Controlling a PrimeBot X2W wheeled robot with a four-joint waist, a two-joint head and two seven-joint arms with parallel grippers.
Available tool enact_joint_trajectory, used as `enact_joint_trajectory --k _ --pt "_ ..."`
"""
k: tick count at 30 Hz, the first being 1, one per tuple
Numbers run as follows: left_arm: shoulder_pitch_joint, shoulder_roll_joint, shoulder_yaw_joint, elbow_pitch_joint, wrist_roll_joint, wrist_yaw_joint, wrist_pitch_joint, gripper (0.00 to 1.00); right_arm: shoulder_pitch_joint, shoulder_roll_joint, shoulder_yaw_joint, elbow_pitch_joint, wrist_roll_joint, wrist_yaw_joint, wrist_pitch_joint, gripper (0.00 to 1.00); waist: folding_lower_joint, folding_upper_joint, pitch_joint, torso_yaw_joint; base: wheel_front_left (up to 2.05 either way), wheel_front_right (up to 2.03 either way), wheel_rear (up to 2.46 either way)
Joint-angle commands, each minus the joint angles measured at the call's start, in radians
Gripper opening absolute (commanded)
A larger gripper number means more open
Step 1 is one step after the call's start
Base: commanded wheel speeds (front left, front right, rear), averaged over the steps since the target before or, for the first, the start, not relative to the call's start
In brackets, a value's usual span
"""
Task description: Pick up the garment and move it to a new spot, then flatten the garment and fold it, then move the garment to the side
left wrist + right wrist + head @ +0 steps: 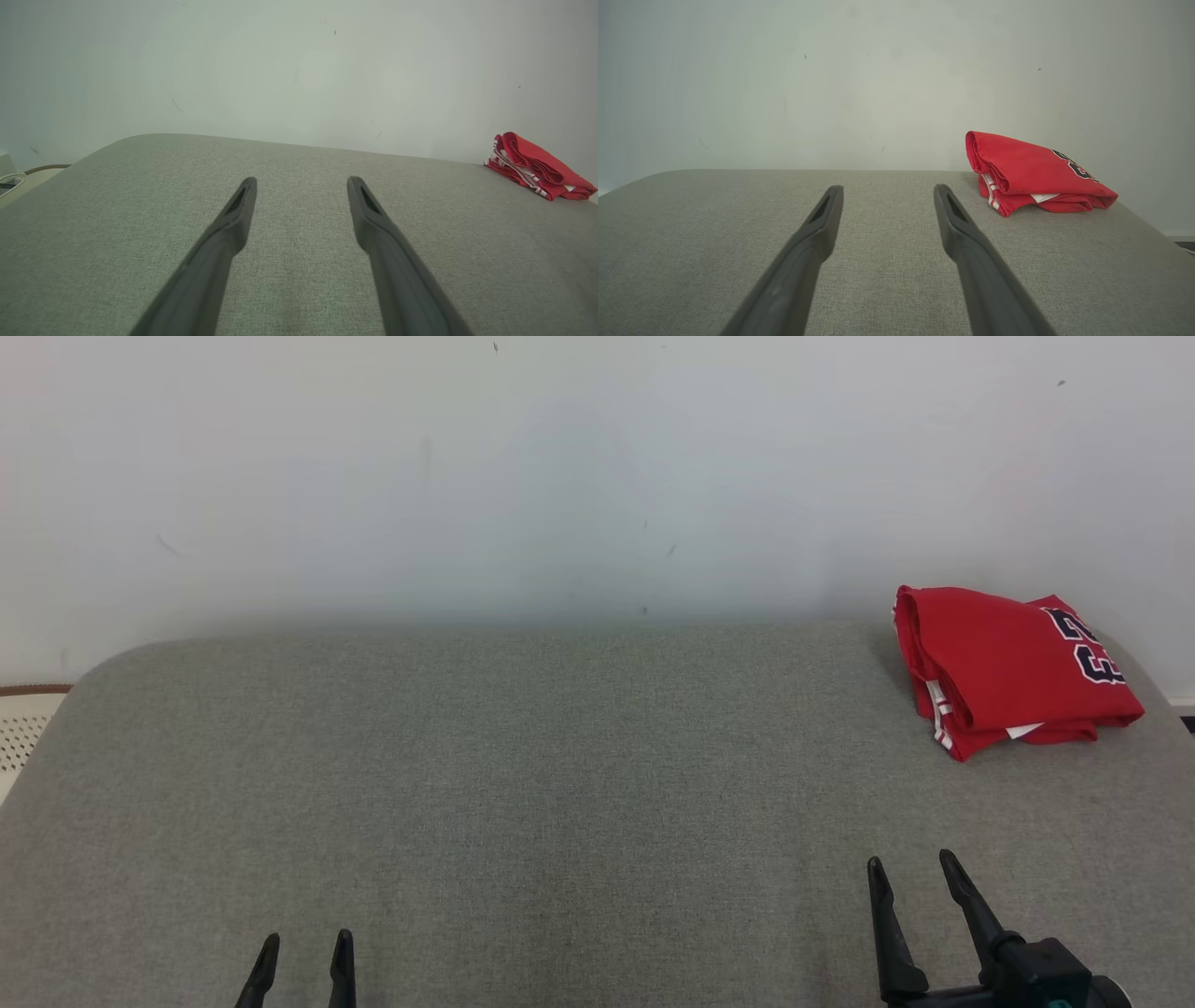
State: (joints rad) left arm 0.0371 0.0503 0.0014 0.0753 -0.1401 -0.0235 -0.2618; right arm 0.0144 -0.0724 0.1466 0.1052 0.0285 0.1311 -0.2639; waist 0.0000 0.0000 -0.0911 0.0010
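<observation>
Overall: a red garment (1013, 667) lies folded on a wide grey surface (560, 784), and both grippers sit near the bottom of the head view, well apart from it.
Garment position: the far right corner of the grey surface, close to the pale wall (560, 476) behind it (the surface's rounded right edge runs just past it).
Garment state: folded into a compact bundle of several layers, roughly rectangular. A rolled fold faces left in the head view and the looser edges face the near side.
Garment markings: dark numerals (1083, 649) with a white outline sit on the top layer towards its right end, partly cut off. White trim (938, 705) peeks out between the layers at the near left corner.
Left gripper (307, 941): lower left of the head view, fingers pointing up that view. Its jaws are released and nothing is between them. In the left wrist view grey fabric shows through the gap and the garment sits far off to the right.
Right gripper (911, 861): lower right of the head view, nearer the garment than the left one but apart from it. Its jaws are likewise spread and hold nothing. In the right wrist view the garment lies ahead and to the right of the fingertips.
Finger contact: neither pair of fingers touches the fabric below.
Left margin: a pale perforated object (19, 733) and a brown cord (33, 689) lie beyond the surface's left edge.
</observation>
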Motion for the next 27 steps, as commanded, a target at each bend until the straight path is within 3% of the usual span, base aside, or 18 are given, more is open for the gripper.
enact_joint_trajectory --k 1,14,15,19,27 --pt "-0.002 0.001 0.006 0.002 0.003 0.0 -0.003 1.0 0.008 0.003 0.001 0.0 -0.005 -0.001 -0.001 1.0 0.0 0.0 0.0 0.0 0.0 0.0 0.0" --pt "0.008 0.001 0.006 -0.009 0.003 -0.008 -0.003 1.0 0.006 0.007 -0.007 0.004 -0.009 -0.001 -0.001 1.0 0.0 0.0 0.0 -0.002 0.0 0.0 0.0" --pt "0.002 0.0 0.004 -0.003 -0.001 -0.002 0.0 0.0 0.001 0.003 -0.006 0.009 -0.002 0.0 0.0 0.0 0.0 0.0 0.0 -0.002 0.0 0.0 0.0" --pt "0.006 -0.002 0.005 0.036 -0.016 -0.003 0.012 0.0 0.019 0.003 -0.005 0.039 0.016 0.0 0.003 0.0 0.0 0.0 0.001 -0.003 0.0 0.0 0.0" --pt "-0.025 -0.002 0.017 0.064 -0.176 -0.014 0.05 0.0 -0.012 -0.003 -0.027 0.063 0.199 0.0 0.042 0.0 0.0 0.0 0.008 -0.002 0.0 0.0 0.0"
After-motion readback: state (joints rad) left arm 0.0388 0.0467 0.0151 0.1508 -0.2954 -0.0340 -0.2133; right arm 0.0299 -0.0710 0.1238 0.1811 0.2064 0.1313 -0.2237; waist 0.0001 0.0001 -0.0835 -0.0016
